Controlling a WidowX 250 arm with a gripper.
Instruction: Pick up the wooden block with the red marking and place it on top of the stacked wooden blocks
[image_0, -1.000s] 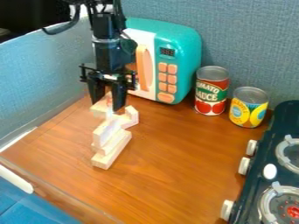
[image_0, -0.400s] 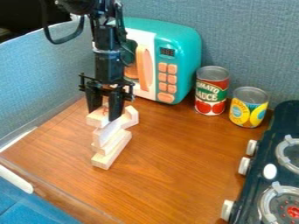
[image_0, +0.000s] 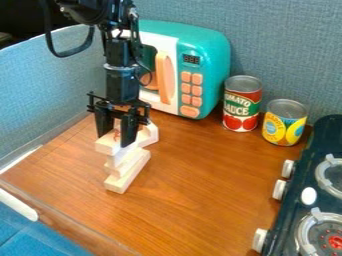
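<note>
While upright, end effector (image_0: 114, 140) around block (image_0: 107, 146)

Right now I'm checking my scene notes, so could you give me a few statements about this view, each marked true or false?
1. The gripper has a pale wooden block between its jaws. True.
2. The yellow-labelled can lies on its side. False: the yellow-labelled can stands upright.
3. The red-labelled can stands between the toy microwave and the yellow-labelled can. True.
4. The stove is at the picture's left edge. False: the stove is at the right edge.
5. The microwave is teal with orange buttons. True.
</note>
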